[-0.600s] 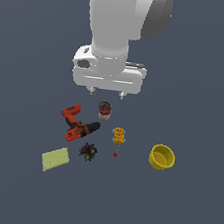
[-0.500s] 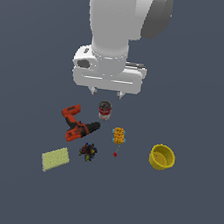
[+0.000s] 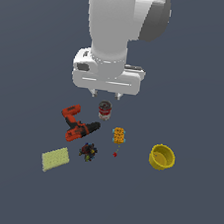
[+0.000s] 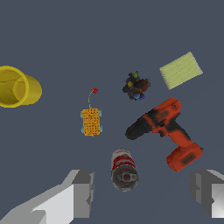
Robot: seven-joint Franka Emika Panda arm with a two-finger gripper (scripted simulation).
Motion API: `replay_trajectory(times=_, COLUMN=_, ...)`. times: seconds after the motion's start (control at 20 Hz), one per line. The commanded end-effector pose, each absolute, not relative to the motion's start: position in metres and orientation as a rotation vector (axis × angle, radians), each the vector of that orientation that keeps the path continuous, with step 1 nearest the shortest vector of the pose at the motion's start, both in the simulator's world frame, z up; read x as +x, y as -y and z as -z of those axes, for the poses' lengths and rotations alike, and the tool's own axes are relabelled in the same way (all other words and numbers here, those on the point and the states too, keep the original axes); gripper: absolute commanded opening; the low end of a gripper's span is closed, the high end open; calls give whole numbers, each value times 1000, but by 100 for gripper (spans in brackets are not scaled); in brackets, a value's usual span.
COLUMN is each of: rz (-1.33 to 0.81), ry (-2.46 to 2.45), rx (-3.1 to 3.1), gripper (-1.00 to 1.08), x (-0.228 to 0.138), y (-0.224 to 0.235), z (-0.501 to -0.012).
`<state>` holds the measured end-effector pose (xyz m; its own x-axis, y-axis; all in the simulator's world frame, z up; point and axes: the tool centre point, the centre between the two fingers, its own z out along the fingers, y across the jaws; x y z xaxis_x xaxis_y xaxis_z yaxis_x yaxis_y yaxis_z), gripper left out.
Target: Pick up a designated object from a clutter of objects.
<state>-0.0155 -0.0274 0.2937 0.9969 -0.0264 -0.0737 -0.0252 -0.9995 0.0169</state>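
Observation:
The red-orange and black power drill (image 3: 76, 123) lies on its side on the dark floor, chuck pointing toward the exterior view's right; it also shows in the wrist view (image 4: 166, 130). My gripper (image 3: 105, 94) hangs open and empty well above the clutter, over the red-labelled can (image 3: 105, 109). In the wrist view its two fingers (image 4: 83, 192) stand wide apart, with the can (image 4: 124, 169) between them and the drill beside it. Nothing is held.
A yellow bowl (image 3: 161, 157) sits at the exterior view's right. An orange-yellow block toy (image 3: 118, 136), a small dark multicoloured thing (image 3: 88, 151) and a yellow-green sponge (image 3: 55, 159) lie near the drill.

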Motion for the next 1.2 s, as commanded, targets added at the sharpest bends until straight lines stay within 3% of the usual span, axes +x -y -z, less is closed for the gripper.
replay_trajectory(times=0.0, rz=115, ry=54, rx=3121, gripper=68, x=-15, y=28, z=-291)
replay_trajectory(times=0.5, rz=101, ry=240, rx=3092, gripper=68, x=-11, y=36, z=-258)
replay_trajectory(times=1.15, rz=49, ry=689, rx=2976, gripper=68, x=-12, y=54, z=-177)
